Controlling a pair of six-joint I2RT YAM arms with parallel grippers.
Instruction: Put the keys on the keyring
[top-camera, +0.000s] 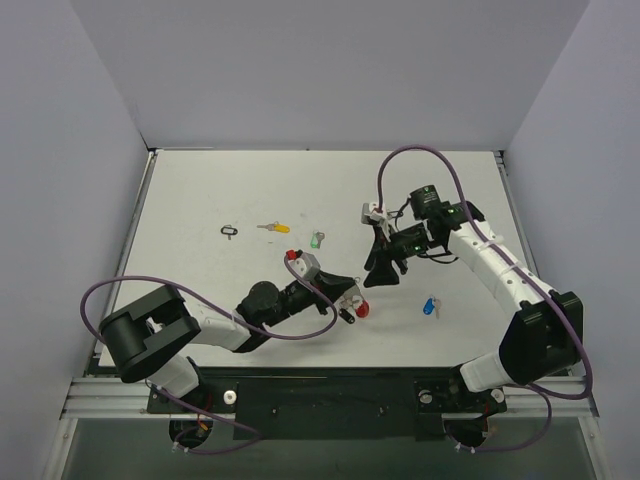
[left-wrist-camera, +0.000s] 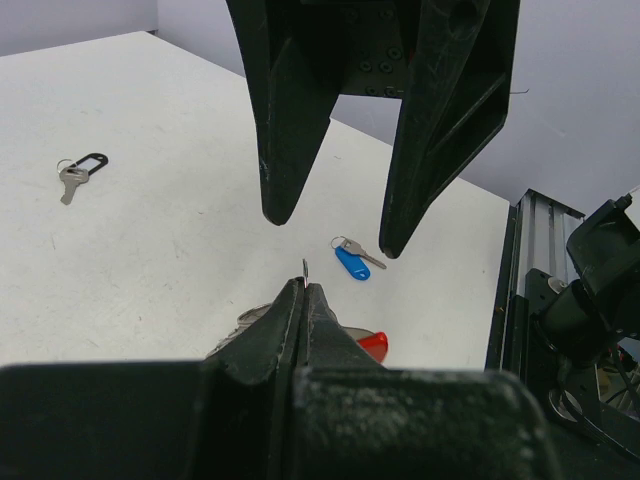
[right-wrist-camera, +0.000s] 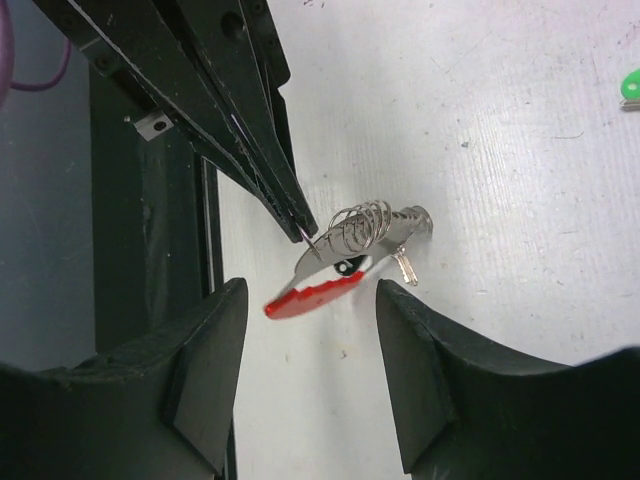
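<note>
My left gripper (left-wrist-camera: 304, 286) is shut on the thin wire of the keyring (right-wrist-camera: 362, 232), a silver coiled ring with a red curved tag (right-wrist-camera: 308, 296). The ring hangs well above the table, and one small key (right-wrist-camera: 404, 266) hangs from it. My right gripper (right-wrist-camera: 311, 365) stands open close above the keyring (top-camera: 358, 307), with nothing between its fingers (left-wrist-camera: 281, 150). Loose keys lie on the table: a blue-tagged key (top-camera: 430, 306) at the right, a green-tagged key (top-camera: 316, 239), a yellow-tagged key (top-camera: 272, 228), and a black-tagged key (top-camera: 230, 231) further left.
The near table edge and its black rail (right-wrist-camera: 150, 250) run some way from the keyring. The right arm's purple cable (top-camera: 400, 160) loops over the far right of the table. The left arm (top-camera: 240, 320) lies low along the near side.
</note>
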